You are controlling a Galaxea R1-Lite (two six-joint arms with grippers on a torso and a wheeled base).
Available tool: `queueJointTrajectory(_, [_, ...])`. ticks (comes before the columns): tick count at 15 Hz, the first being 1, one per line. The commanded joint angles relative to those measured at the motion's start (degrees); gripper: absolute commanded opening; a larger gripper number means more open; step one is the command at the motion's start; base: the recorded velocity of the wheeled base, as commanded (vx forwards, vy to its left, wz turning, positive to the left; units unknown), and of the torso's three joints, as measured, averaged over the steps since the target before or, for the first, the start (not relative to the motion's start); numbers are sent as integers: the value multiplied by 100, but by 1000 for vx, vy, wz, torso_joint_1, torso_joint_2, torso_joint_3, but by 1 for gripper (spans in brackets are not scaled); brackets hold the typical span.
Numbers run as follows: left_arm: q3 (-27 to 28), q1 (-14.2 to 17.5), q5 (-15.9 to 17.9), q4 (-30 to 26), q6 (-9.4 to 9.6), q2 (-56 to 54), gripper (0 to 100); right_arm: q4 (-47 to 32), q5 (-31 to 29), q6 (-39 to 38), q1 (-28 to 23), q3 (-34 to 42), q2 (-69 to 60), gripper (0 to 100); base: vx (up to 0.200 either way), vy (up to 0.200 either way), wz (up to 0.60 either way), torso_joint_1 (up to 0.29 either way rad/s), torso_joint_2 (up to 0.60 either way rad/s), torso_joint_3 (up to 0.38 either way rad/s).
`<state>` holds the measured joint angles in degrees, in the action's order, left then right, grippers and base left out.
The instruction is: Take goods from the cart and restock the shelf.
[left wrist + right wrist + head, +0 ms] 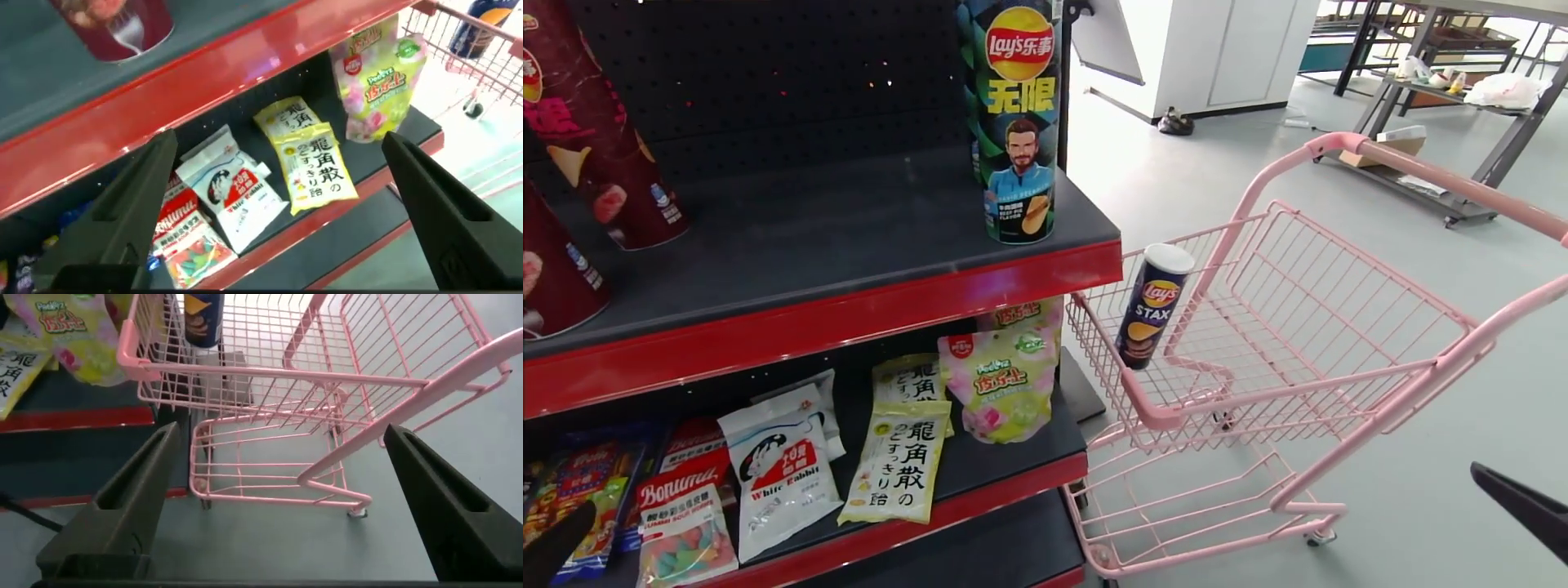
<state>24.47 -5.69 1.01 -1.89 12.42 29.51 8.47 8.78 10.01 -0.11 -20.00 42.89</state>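
the pink cart (1339,269) stands just beside the shelf (849,314), at the shelf's right end. 1 dark blue chip can (1153,306) is in the cart's top basket. it leans in the corner nearest the shelf. on the top board of the shelf a green chip can (1017,122) stands up near the right end, and 2 red cans (613,139) are at the left end. on the board below lie a white candy bag (780,474) and a yellow candy bag (898,461), and a green and pink pouch (1005,384) stands just beside them. the left gripper (278,137) is in front of these bags, its fingers far apart with nothing in them. the right gripper (279,430) is near the cart, above the gray floor (270,547), its fingers far apart too, and it holds nothing.
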Motion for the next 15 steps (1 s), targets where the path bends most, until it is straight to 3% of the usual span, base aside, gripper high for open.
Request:
queueJointTrajectory(1, [-3,16,31,13,-3,-42,100,93,98,-34,143,-504,862,100,0,0,0,-27,80,71])
queueJointTrajectory(4, [23,7,189,22,-82,-42,100,840,300,-192,494,-777,1996,100,0,0,0,-11,20,17])
queueJointTrajectory(10, [14,16,198,22,-82,-33,100,3521,520,-553,1022,-1550,5028,100,0,0,0,0,0,0])
queueJointTrajectory(15, [58,16,198,13,-82,19,100,4373,1065,-526,1197,-2060,6671,100,0,0,0,0,0,0])
